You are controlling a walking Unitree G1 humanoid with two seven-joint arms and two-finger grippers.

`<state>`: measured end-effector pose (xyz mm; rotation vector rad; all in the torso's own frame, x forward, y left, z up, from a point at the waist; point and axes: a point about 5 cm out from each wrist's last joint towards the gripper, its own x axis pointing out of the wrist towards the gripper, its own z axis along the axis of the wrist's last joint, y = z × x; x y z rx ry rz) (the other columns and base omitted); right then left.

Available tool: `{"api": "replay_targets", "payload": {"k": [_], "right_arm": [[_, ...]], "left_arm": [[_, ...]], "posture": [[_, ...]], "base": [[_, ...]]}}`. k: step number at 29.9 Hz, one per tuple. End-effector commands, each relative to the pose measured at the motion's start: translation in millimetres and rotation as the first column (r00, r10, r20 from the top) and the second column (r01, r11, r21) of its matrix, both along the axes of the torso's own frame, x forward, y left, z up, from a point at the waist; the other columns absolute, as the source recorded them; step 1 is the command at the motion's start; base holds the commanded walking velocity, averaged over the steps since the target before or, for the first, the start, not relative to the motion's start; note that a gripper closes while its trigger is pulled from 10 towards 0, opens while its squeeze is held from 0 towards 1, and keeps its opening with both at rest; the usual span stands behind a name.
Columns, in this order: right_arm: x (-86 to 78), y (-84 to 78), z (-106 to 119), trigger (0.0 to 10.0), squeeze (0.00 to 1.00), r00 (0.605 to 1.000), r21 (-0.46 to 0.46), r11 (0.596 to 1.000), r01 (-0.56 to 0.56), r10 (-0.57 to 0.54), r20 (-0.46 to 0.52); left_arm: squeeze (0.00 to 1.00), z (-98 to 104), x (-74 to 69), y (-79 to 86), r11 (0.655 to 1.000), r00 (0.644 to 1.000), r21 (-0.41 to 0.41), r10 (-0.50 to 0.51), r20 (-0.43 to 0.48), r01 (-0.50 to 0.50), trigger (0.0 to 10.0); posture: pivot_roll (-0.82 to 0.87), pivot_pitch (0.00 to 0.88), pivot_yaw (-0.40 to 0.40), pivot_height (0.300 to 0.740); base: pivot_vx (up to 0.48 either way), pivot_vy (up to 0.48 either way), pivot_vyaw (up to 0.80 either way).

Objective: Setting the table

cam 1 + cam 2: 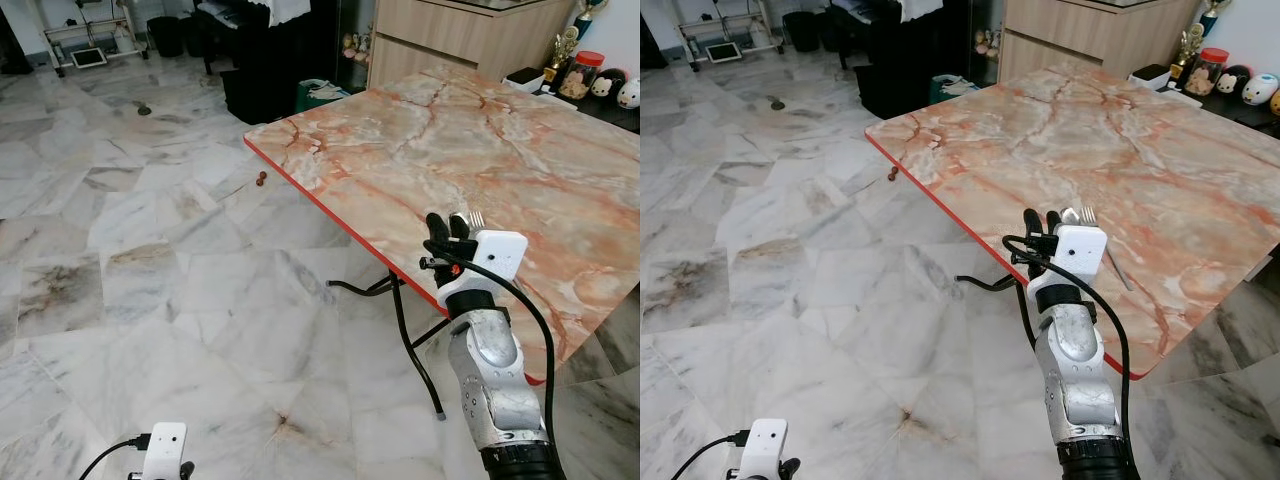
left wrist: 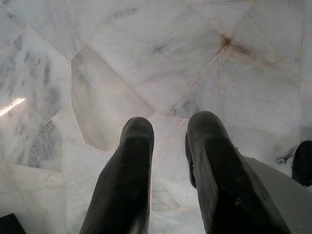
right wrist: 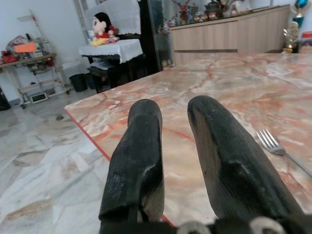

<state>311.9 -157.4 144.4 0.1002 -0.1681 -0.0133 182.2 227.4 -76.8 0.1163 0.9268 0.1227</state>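
Note:
A silver fork (image 1: 1118, 268) lies on the orange marble table (image 1: 520, 130), close to its red front edge, tines (image 1: 477, 215) pointing away from me. My right gripper (image 1: 448, 222) is raised at that table edge, just left of the fork and not touching it. In the right wrist view its fingers (image 3: 141, 146) stand apart with nothing between them, and the fork (image 3: 270, 142) rests off to one side. My left gripper (image 2: 168, 126) hangs low over the marble floor, open and empty.
The table stands on thin black metal legs (image 1: 415, 340). A wooden cabinet (image 1: 470, 35) and black furniture (image 1: 265, 70) are behind it. A jar and small toys (image 1: 590, 75) sit at the far right. Two small brown things (image 1: 260, 178) lie on the floor.

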Motion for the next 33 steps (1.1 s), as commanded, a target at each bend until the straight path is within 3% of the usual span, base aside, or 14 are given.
{"api": "replay_targets", "payload": {"k": [1,6,9,14,16,20,24,29,33], "right_arm": [[2.9,-1.4,1.3,10.0,0.0,1.0,0.016,1.0,0.016,-0.016,-0.002],[5.3,-1.8,3.7,10.0,0.0,1.0,0.015,0.999,0.029,-0.029,0.004],[6.9,-10.9,3.9,10.0,0.0,0.997,-0.001,0.997,0.082,-0.082,0.002],[-0.4,-58.4,1.9,10.0,0.0,0.956,-0.065,0.954,0.293,-0.294,-0.007],[-5.2,-71.9,-1.9,10.0,0.0,0.948,-0.091,0.944,0.316,-0.319,-0.018],[-10.7,-82.0,-4.9,10.0,0.0,0.941,-0.117,0.936,0.332,-0.337,-0.026],[-12.4,-83.7,-5.9,10.0,0.0,0.939,-0.111,0.935,0.337,-0.342,-0.029],[-4.4,-62.8,-2.8,10.0,0.0,0.957,-0.081,0.954,0.288,-0.289,-0.009],[-1.4,-54.9,0.8,10.0,0.0,0.965,-0.083,0.962,0.261,-0.262,0.01]], "left_arm": [[0.0,-0.9,-3.7,3.9,1.0,1.0,0.003,0.018,-0.007,-0.018,10.0],[0.0,0.5,-1.8,5.7,0.999,0.999,0.002,0.043,0.004,-0.043,10.0],[0.0,1.9,-0.1,8.0,0.998,0.998,0.0,0.068,0.015,-0.068,10.0],[0.0,3.3,2.6,7.6,0.998,0.998,0.005,0.057,0.026,-0.058,10.0],[0.0,3.7,4.2,6.0,0.999,0.998,0.005,0.05,0.03,-0.051,10.0],[0.0,4.4,6.2,4.6,0.999,0.998,0.004,0.049,0.037,-0.049,10.0],[0.0,5.2,8.8,2.0,0.999,0.998,0.0,0.044,0.045,-0.044,10.0],[0.0,6.4,12.0,-0.1,0.999,0.998,0.0,0.034,0.054,-0.034,10.0],[0.0,7.1,12.9,0.2,0.999,0.997,-0.004,0.039,0.061,-0.039,10.0]], "posture": [[0.01,0.0,-0.002,0.731],[0.01,0.0,-0.002,0.731],[0.02,0.0,-0.005,0.731],[0.02,0.0,-0.001,0.731],[0.02,0.0,-0.001,0.731],[0.01,0.0,0.001,0.731],[0.01,0.0,0.001,0.731],[0.02,0.0,-0.001,0.731],[0.02,0.0,-0.001,0.731]], "base": [[0.0,0.0,0.0],[0.0,0.0,0.0],[0.0,0.0,0.0],[0.0,0.0,0.0],[0.0,0.0,0.0],[0.0,0.0,0.0],[0.0,0.0,0.0],[0.0,0.0,0.0],[0.0,0.0,0.0]]}}
